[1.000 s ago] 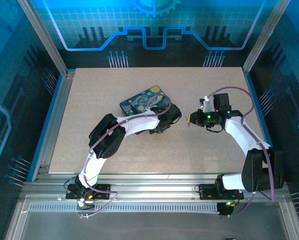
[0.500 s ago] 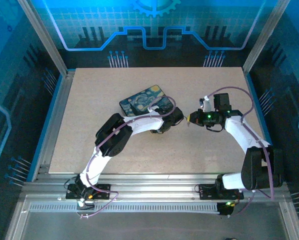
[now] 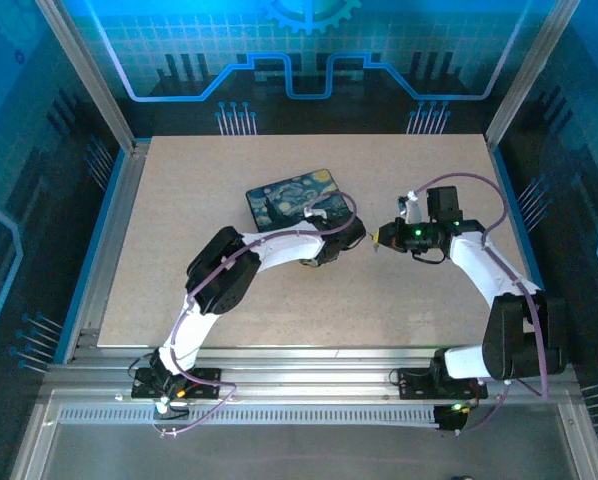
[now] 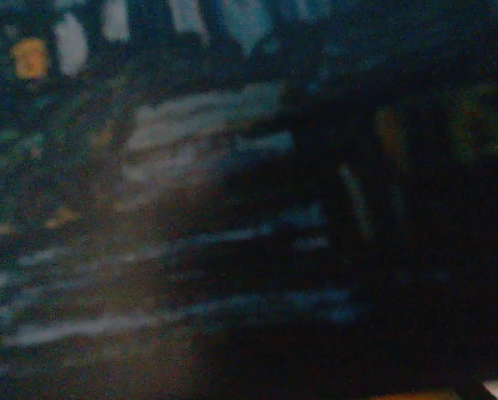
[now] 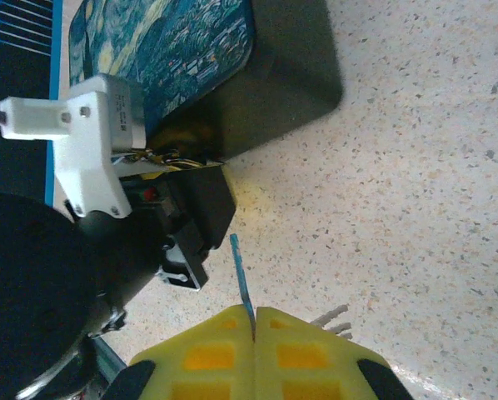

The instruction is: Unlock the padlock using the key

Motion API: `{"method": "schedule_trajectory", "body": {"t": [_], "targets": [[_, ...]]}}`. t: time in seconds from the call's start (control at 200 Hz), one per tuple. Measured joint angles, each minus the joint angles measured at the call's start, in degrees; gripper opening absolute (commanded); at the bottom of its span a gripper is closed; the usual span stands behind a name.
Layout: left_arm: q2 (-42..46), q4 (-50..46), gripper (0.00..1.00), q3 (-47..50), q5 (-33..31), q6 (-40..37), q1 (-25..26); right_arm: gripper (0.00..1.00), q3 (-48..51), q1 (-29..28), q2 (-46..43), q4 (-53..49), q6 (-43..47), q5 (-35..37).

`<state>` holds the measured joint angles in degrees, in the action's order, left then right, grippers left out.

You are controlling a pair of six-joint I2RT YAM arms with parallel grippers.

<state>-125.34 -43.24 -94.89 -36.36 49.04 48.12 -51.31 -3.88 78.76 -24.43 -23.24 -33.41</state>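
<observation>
— Box (image 3: 294, 195) has slid up and to the right on the counter (image 3: 179, 270) since a second ago, and the left arm has reached after it.
— Left tool (image 3: 331, 225)?
— Pressed to the box's near right corner. Its wrist view is a dark blur, so I cannot tell its spread. A shiny bit there looks like the padlock (image 5: 161, 157).
— Right tool (image 5: 254, 315)?
— Yellow pads together, pinching the key (image 5: 241, 275), whose tip is just short of the left tool.

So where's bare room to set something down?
Bare: the speckled beige tabletop left of the white left arm; the far strip beyond the dark box with swirly blue-and-yellow lid; the near middle between both arms. Crowded: the centre, around left hand, box and right hand pinching the thin metal key.
</observation>
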Motion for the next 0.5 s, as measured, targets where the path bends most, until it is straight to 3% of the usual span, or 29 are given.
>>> {"method": "schedule_trajectory", "body": {"t": [0.27, 0.5], "targets": [[9.2, -9.9, 0.13, -4.0, 9.2, -9.0, -2.6, 0.0, 0.0, -2.0, -1.6, -1.0, 0.0, 0.5], [11.3, -21.2, 0.13, -12.3, 17.4, -12.2, -6.7, 0.0, 0.0, -2.8, -5.7, -2.9, 0.0, 0.9]]}}
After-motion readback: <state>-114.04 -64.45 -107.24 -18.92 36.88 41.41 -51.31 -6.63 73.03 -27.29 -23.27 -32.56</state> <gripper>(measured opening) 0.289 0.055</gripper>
